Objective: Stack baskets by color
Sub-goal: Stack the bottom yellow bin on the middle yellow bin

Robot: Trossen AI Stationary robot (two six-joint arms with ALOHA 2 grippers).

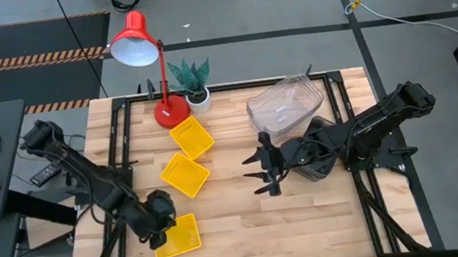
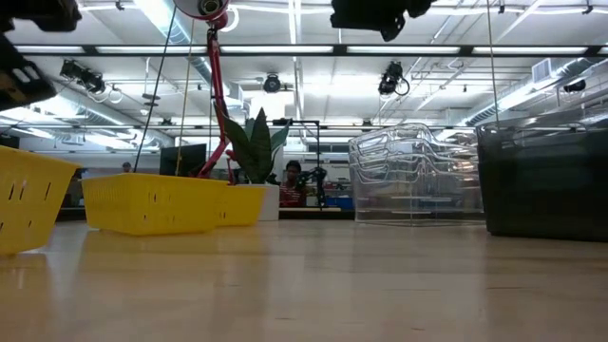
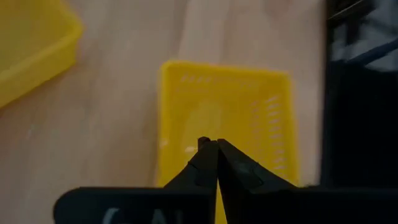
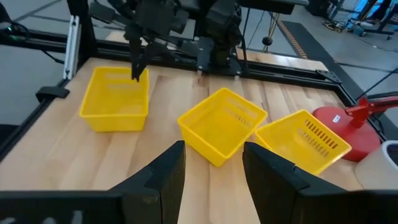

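The stack of dark grey plastic baskets [image 1: 314, 158] at the tabletop's three o'clock lies mostly hidden under the right arm. In the low view, the nearest bright yellow plastic basket [image 2: 28, 204] is cut off at nine o'clock. A distant person [image 2: 293, 180] is too small to make out.

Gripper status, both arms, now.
Left gripper: shut, over the nearest yellow basket; whether it grips the rim cannot be told.
Right gripper: open, holding nothing, mid-table.
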